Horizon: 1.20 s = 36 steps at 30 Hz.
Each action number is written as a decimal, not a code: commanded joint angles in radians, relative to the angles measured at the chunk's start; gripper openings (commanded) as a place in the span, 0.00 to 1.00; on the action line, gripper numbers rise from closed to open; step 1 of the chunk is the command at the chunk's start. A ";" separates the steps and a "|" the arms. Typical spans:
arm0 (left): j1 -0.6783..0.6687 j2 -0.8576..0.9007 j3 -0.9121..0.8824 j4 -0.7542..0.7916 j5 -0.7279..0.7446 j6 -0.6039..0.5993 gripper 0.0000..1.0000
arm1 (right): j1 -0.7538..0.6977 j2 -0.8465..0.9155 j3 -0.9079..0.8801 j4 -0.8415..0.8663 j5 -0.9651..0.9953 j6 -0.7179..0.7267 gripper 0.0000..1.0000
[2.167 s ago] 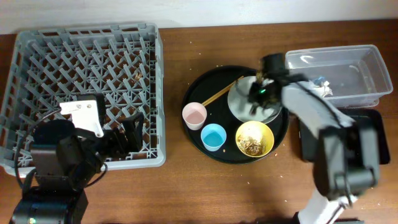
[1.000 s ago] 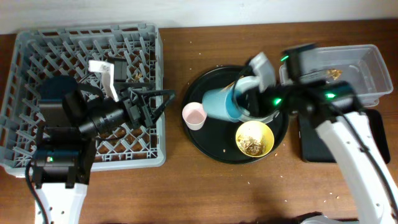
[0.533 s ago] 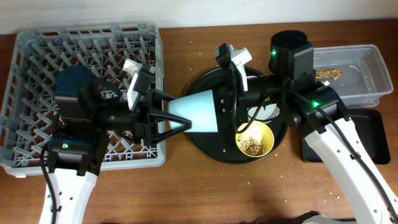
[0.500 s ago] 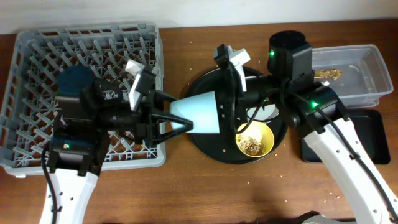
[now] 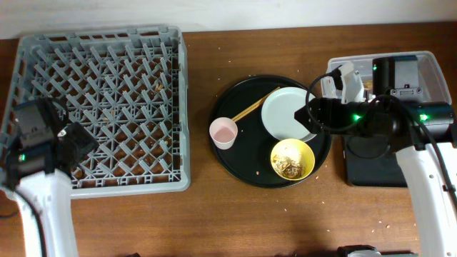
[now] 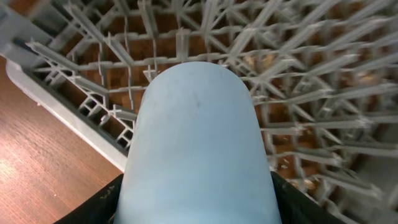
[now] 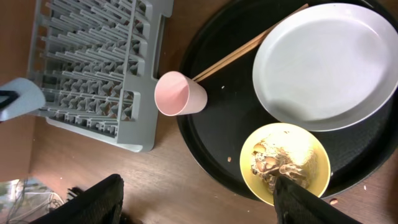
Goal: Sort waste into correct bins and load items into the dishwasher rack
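My left gripper (image 6: 196,208) is shut on the light-blue cup (image 6: 196,143), which lies on its side just above the grey dishwasher rack (image 6: 311,93) near its front-left edge (image 5: 43,182). The right wrist view shows that cup (image 7: 22,99) at its far left. My right gripper (image 7: 199,208) is open and empty, high over the round black tray's right side (image 5: 314,120). On that tray sit the pink cup (image 5: 223,133), the chopsticks (image 5: 253,106), the pale plate (image 5: 285,114) and the yellow bowl (image 5: 292,158) of food scraps (image 7: 277,165).
The clear tub (image 5: 428,78) stands at the back right with scraps in it. The shallow black tray (image 5: 371,163) lies in front of it, partly under my right arm. Crumbs dot the rack floor and the wooden table (image 5: 235,214).
Both grippers held the light-blue cup over the tray's left edge. The right gripper let go and drew back right. The left arm carried the cup to the rack's left side.
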 commanded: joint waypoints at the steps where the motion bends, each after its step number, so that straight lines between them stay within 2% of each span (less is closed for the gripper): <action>1: 0.015 0.150 0.002 0.006 -0.008 -0.025 0.39 | 0.006 -0.008 0.000 -0.004 0.020 -0.002 0.78; 7: 0.047 0.240 0.002 0.100 0.032 -0.030 0.41 | 0.006 -0.007 0.000 -0.016 0.020 -0.003 0.78; 8: 0.047 0.240 0.002 0.100 0.037 -0.031 0.46 | 0.006 -0.007 0.000 -0.016 0.020 -0.003 0.78; 9: 0.047 0.240 0.002 0.099 0.058 -0.032 0.60 | 0.006 -0.007 0.000 -0.018 0.020 -0.003 0.78; 10: 0.047 0.240 0.002 0.096 0.082 -0.044 0.68 | 0.006 -0.007 0.000 -0.022 0.020 -0.003 0.78; 12: 0.060 0.239 0.020 0.084 0.137 -0.056 0.72 | 0.021 0.000 -0.004 -0.022 0.016 -0.003 0.78; 13: 0.071 0.238 0.062 0.052 0.192 -0.056 0.80 | 0.073 0.016 -0.010 -0.021 0.016 -0.028 0.78; 15: 0.072 0.238 0.116 0.008 0.196 -0.056 0.81 | 0.153 0.049 -0.017 -0.018 0.047 -0.029 0.78; 16: 0.073 0.238 0.148 -0.016 0.196 -0.056 0.85 | 0.219 0.086 -0.019 -0.013 0.100 -0.029 0.78; 19: 0.072 0.237 0.256 -0.132 0.215 -0.052 0.85 | 0.348 0.200 -0.019 0.089 0.121 -0.012 0.77; 20: 0.070 0.231 0.284 -0.159 0.288 0.023 0.84 | 0.362 0.238 -0.019 0.148 0.138 0.031 0.77; 22: 0.052 0.203 0.313 -0.189 0.500 0.214 0.84 | 0.375 0.314 -0.019 0.261 0.147 0.047 0.69; 23: 0.025 0.172 0.314 -0.209 0.650 0.336 0.84 | 0.386 0.381 -0.019 0.319 0.148 0.055 0.64; 24: -0.002 0.153 0.314 -0.226 0.737 0.398 0.84 | 0.395 0.452 -0.019 0.374 0.154 0.079 0.56; 25: -0.038 0.140 0.314 -0.243 0.782 0.413 0.85 | 0.400 0.510 -0.019 0.409 0.203 0.127 0.47; 27: -0.095 0.138 0.314 -0.272 0.800 0.413 0.87 | 0.400 0.616 -0.019 0.458 0.247 0.167 0.45; 30: -0.141 0.139 0.313 -0.256 0.945 0.412 0.92 | 0.434 0.663 -0.020 0.452 0.252 0.166 0.42; 32: -0.144 0.139 0.313 -0.257 0.960 0.412 0.92 | 0.429 0.653 -0.019 0.445 0.250 0.174 0.04; 34: -0.144 0.139 0.313 -0.257 0.965 0.412 0.92 | 0.402 0.618 -0.002 0.396 0.206 0.177 0.04; 36: -0.144 0.141 0.313 -0.234 1.063 0.413 0.93 | 0.345 0.516 0.021 0.369 0.017 0.136 0.04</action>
